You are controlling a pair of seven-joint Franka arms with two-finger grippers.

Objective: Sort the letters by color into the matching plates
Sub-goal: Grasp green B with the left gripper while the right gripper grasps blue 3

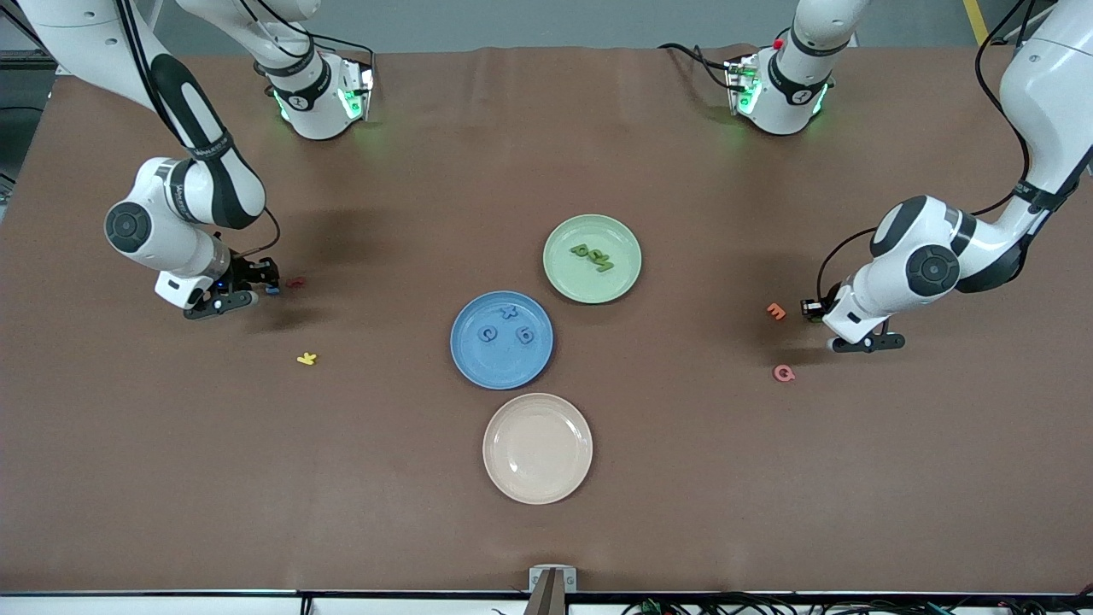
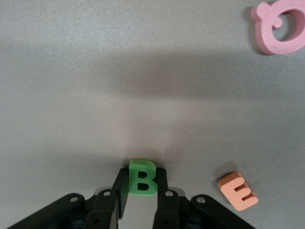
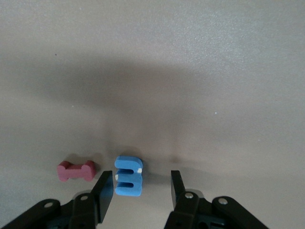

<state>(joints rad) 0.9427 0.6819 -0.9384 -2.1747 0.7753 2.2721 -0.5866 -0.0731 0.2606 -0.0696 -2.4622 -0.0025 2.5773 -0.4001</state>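
My left gripper (image 2: 142, 183) is shut on a green letter B (image 2: 142, 177), low over the table near the left arm's end (image 1: 813, 309). My right gripper (image 3: 142, 188) is open, its fingers on either side of a blue letter (image 3: 128, 176) lying on the table; the blue letter also shows in the front view (image 1: 272, 289). The blue plate (image 1: 465, 359) holds three blue letters (image 1: 509, 312). The pale green plate (image 1: 619, 286), farther from the front camera, holds green letters (image 1: 592, 254).
An orange E (image 2: 238, 191) and a pink Q (image 2: 279, 26) lie near my left gripper. A red letter (image 3: 76, 171) lies beside the blue one. A yellow K (image 1: 306, 359) and a beige plate (image 1: 537, 448) lie nearer the front camera.
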